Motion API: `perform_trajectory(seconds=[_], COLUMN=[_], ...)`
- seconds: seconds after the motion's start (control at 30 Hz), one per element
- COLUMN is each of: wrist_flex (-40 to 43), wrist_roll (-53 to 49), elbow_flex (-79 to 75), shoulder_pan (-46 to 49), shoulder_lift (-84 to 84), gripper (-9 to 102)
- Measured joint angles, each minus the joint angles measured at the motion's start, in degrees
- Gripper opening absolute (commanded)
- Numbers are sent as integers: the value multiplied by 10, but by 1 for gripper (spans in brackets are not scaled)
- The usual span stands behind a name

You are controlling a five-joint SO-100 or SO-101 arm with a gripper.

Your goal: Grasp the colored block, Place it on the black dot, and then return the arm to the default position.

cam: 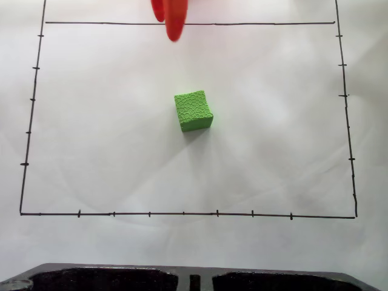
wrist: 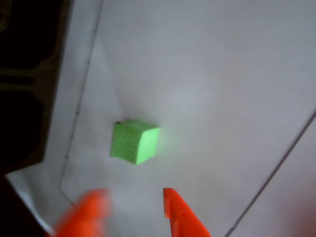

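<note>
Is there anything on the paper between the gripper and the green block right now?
Nothing visible. In the wrist view the open gripper sits apart from the green block, with bare white paper between them. The black dot cannot be seen.

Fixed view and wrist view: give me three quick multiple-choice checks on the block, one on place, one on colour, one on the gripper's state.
1. Where is the colored block in the fixed view?
A. Inside the ruled rectangle, near its middle
B. Outside the rectangle, below its bottom line
C. On top of the dark tray

2. What colour is the block?
A. Red
B. Green
C. Blue

3. How does the gripper stand in the wrist view?
A. Shut on the block
B. Open, apart from the block
C. Open, with the block between its fingers

Answers:
1 A: the ruled lines run round it on all sides.
2 B: it is bright green in both views.
3 B: the orange fingers are spread with bare paper between them, and the block lies clear of the tips.
</note>
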Motion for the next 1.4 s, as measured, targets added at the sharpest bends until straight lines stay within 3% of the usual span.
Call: perform_trajectory(seconds=[0.47,0.8,1.4], wrist_flex=[-142,-199,-214], wrist_roll=[74,86,78], elbow_flex=[151,205,208], shoulder_pan=[0,7,3], shoulder_lift=[23,23,23], gripper=[0,0,0])
